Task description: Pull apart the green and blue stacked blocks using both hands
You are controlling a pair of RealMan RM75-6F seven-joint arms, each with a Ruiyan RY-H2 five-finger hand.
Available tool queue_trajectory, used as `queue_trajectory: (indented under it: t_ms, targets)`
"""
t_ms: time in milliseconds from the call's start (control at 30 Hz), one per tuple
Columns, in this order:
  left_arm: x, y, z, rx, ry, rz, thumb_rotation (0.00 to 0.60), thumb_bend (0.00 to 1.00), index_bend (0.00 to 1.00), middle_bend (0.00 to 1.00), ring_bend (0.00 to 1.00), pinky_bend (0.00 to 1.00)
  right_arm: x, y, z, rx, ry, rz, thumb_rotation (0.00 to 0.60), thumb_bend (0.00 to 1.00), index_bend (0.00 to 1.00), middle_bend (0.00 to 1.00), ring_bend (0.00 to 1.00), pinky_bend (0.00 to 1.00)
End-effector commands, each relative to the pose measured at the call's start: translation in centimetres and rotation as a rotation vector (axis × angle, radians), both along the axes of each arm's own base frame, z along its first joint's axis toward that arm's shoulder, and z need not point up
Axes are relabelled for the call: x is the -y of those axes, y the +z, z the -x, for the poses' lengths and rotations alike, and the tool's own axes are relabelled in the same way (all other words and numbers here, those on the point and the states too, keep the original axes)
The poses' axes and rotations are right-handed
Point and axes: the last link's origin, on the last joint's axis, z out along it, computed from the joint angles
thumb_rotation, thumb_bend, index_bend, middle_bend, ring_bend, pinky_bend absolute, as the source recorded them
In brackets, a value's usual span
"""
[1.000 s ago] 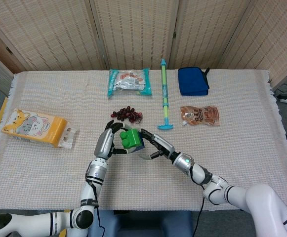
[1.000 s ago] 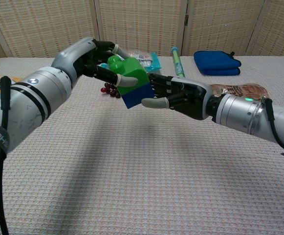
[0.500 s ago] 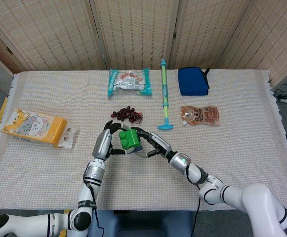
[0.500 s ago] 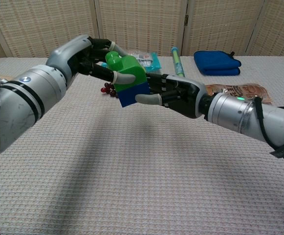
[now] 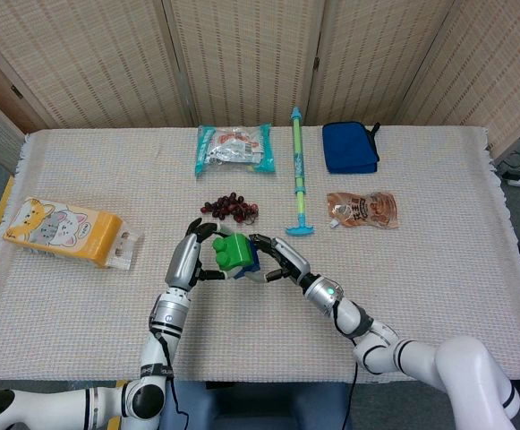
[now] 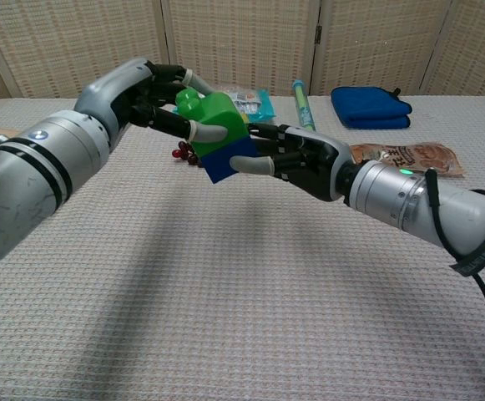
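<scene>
- Green moulded-plastic building block with round studs (image 6: 213, 119), seated on a blue plastic block of the same kind (image 6: 232, 159): the stacked pair is held in the air above the woven cream tablecloth (image 6: 225, 301), near the middle of the table and just in front of the cluster of dark red grapes (image 5: 230, 207).
- Left hand (image 6: 154, 100): fingers wrapped over the green block from its far side, one pale fingertip pressed on its front face.
- Right hand (image 6: 296, 154): fingers closed on the blue block, thumb tip against its lower front edge.
- Seam: the two colours appear fully joined, with no gap visible in the chest view; the pair sits tilted.
- Handling, as a judgement: both blocks look rigid, hollow and light, with smooth glossy faces that may slip under hard fingertips. The stud fit is likely to resist and then release suddenly.
- Where to hold, as a judgement: opposite flat side walls of each block, close to the seam but not across it, so that neither hand bridges both colours; a slight rocking pull should part them more readily than a straight tug.
</scene>
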Motion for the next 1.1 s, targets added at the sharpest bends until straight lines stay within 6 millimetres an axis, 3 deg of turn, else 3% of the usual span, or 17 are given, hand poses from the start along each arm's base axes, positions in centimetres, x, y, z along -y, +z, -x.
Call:
queue_trajectory:
  t_ms: [33,367,733,967,1100]
  targets:
    - [0.0,0.0,0.0,0.001,-0.001,0.0,0.6,0.2,0.42,0.71,0.23,0.0,0.0,0.0,-0.1,0.002,-0.002,0.007,0.6,0.34,0.82,0.43,0.32,0.06]
    - [-0.3,0.5,-0.5,0.013,-0.024,-0.01,0.6,0.2,0.42,0.71,0.23,0.0,-0.3,-0.4,1.3,-0.05,-0.022,0.002,0.6,0.34,0.84,0.44,0.33,0.08]
    - [-1.0,1.8,0.1,-0.004,-0.051,-0.023,0.6,0.2,0.42,0.72,0.24,0.0,0.0,1.0,2.7,-0.167,0.03,0.101,0.6,0.34,0.84,0.44,0.33,0.1]
    - [-0.4,2.2,2.8,-0.015,-0.061,0.014,0.6,0.2,0.42,0.72,0.23,0.0,0.6,4.3,5.2,-0.44,0.126,0.211,0.6,0.34,0.84,0.44,0.33,0.1]
    - [-0.1,2.3,4.8,-0.086,-0.083,0.046,0.6,0.2,0.42,0.72,0.21,0.0,0.0,7.3,6.8,-0.618,0.205,0.235,0.6,0.34,0.84,0.44,0.33,0.1]
